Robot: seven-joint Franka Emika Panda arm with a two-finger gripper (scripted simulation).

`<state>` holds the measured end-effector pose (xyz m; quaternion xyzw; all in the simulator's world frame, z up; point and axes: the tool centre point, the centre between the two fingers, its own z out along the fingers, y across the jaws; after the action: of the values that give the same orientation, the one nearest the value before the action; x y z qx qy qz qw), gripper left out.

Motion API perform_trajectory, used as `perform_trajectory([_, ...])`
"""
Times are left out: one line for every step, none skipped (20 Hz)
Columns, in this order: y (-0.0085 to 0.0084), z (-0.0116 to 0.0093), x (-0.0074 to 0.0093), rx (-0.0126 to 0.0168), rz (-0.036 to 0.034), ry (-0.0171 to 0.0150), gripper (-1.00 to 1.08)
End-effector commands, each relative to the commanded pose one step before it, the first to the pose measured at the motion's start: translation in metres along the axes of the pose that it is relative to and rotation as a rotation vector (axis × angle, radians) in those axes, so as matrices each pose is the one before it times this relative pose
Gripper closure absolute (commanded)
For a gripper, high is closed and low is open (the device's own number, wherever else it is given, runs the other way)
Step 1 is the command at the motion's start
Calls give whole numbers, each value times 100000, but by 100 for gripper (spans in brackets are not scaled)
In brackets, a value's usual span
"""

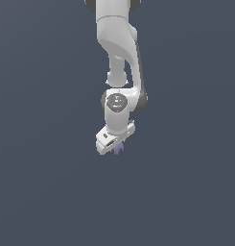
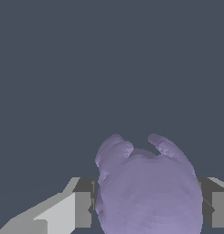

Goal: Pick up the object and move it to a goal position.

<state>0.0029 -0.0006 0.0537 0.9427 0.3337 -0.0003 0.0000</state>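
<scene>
The object (image 2: 147, 192) is a lumpy lavender-purple item with two rounded lobes. In the wrist view it fills the space between my two fingers (image 2: 82, 209), which press on its sides. In the exterior view only a small part of the object (image 1: 119, 149) shows under the white hand, below the arm. My gripper (image 1: 115, 150) is shut on the object. Whether the object rests on the grey surface or hangs above it cannot be told.
The white arm (image 1: 120, 53) comes down from the top middle of the exterior view. A flat dark grey surface (image 1: 42, 182) fills the rest of both views. No goal marker shows.
</scene>
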Motion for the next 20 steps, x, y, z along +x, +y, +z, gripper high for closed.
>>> perform_trajectory([463,-1133,-339,-99,64,88,108])
perform_trajectory([217,-575,-184,0,0,0,108])
perform_trajectory([242,-641,-204,0,0,0,108])
perform_trajectory([244,-695,-204,16,-46,-4,108])
perform_trajectory([287,-762,-241,0,0,0,108])
perform_trajectory([308,-818,-258,0,0,0,108])
perform_trajectory([328,-872,-274,0,0,0,108])
perform_trajectory([346,-923,-288,0,0,0,108])
perform_trajectory([364,-972,-302,0,0,0,108])
perform_trajectory([370,-1015,-303,47,-39,32,108])
perform_trajectory([398,-1065,-328,0,0,0,108])
perform_trajectory([406,-1098,-331,33,-23,27,108])
perform_trajectory([418,-1118,-341,0,0,0,108])
perform_trajectory([421,-1127,-342,0,0,0,108])
perform_trajectory([419,-1131,-337,46,-30,42,108])
perform_trajectory([425,-1135,-342,0,0,0,108])
perform_trajectory([426,-1136,-341,0,0,0,108])
perform_trajectory([424,-1134,-336,44,-30,44,108])
perform_trajectory([426,-1130,-337,0,0,0,108])
perform_trajectory([422,-1117,-332,0,0,0,108])
